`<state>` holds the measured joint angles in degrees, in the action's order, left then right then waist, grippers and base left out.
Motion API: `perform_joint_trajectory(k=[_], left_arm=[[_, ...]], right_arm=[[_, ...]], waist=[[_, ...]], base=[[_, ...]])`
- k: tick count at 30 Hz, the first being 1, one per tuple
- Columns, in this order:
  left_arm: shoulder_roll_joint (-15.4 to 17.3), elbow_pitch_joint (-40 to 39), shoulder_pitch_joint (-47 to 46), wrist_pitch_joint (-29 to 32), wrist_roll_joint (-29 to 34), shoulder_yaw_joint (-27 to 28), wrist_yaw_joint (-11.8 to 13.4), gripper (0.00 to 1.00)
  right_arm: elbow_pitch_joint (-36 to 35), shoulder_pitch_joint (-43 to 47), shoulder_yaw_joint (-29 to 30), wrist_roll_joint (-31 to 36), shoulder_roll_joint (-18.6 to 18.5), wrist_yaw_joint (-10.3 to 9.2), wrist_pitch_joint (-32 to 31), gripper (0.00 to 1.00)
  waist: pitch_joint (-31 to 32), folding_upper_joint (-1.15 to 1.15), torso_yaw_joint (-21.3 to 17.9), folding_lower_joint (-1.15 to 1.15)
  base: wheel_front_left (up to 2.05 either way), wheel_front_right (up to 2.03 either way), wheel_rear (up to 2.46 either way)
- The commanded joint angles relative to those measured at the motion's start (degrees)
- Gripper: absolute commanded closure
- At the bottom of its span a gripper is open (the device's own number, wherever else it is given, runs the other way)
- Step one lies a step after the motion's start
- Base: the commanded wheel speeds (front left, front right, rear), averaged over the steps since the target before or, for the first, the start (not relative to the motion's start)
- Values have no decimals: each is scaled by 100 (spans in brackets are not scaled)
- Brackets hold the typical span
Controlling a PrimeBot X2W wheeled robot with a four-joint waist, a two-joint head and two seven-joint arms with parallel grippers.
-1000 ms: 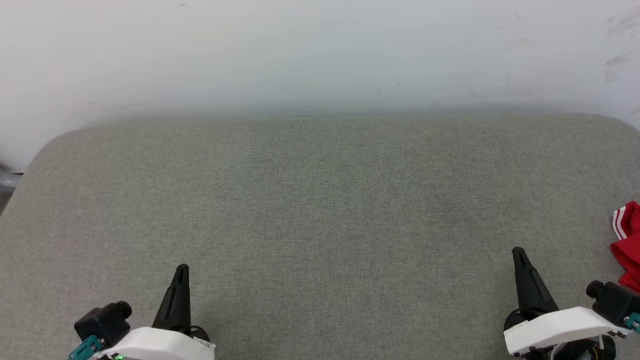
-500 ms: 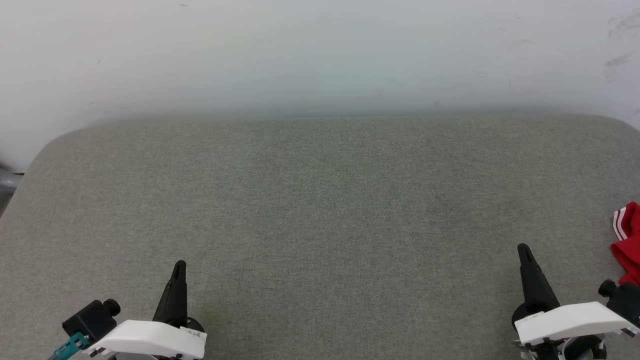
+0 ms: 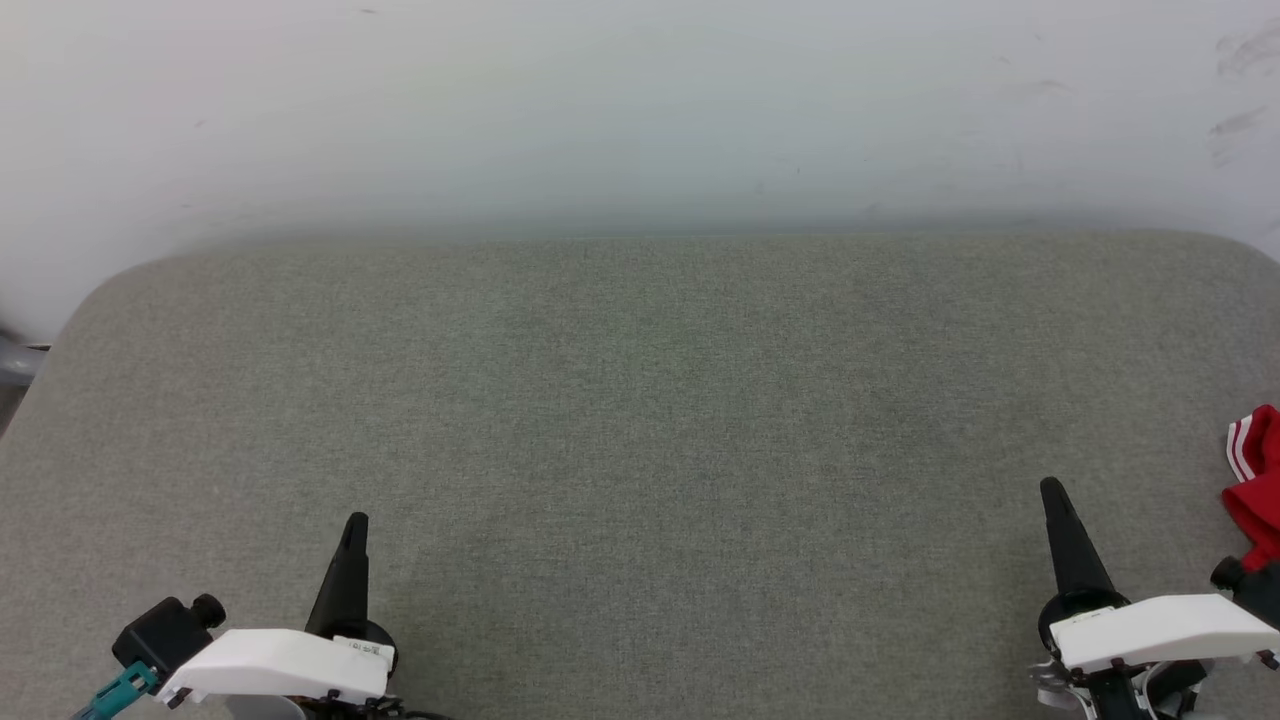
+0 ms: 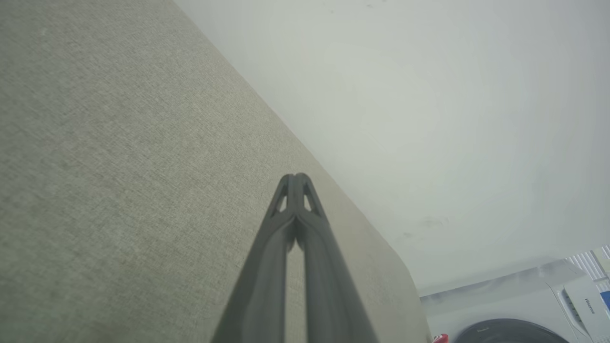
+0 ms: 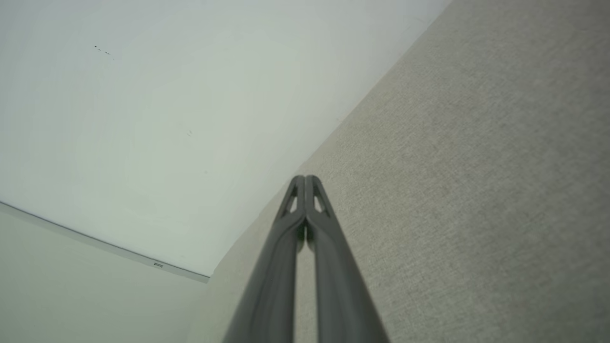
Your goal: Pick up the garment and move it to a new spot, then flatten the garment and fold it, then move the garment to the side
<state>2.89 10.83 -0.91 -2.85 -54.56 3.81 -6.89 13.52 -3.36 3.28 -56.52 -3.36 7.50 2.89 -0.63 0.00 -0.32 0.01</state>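
Note:
The garment (image 3: 1256, 480) shows as a red bunch with white striped trim at the right edge of the head view, cut off by the frame. It lies on the grey fabric table (image 3: 640, 420). My right gripper (image 3: 1052, 487) is shut and empty, a short way left of the garment and apart from it. At the lower left my left gripper (image 3: 356, 520) is shut too, holding nothing. Both wrist views show the fingertips pressed together, the left gripper (image 4: 295, 177) and the right gripper (image 5: 305, 178) over bare fabric. A red speck of the garment (image 4: 441, 338) peeks past the table's far corner.
A pale wall (image 3: 640, 110) rises behind the table's back edge. The table has rounded back corners. A white appliance with a dark round door (image 4: 524, 314) stands beyond the table in the left wrist view.
Both grippers have shifted slightly in the head view, the left one further left and the right one further right. The garment has not moved.

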Motion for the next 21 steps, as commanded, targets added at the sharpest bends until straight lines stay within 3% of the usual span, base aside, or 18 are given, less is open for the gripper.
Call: perform_joint_trajectory(k=[1,21], left_arm=[[1,-40,-155,36,-169,15,-26,100],[0,88,-304,355,-1423,113,-42,100]], right_arm=[[-36,-129,35,-173,13,0,-53,100],[-9,-198,139,-1353,29,-1,-365,100]], waist=[[1,0,1,0],[13,0,9,0]], base=[[0,0,0],[0,0,0]])
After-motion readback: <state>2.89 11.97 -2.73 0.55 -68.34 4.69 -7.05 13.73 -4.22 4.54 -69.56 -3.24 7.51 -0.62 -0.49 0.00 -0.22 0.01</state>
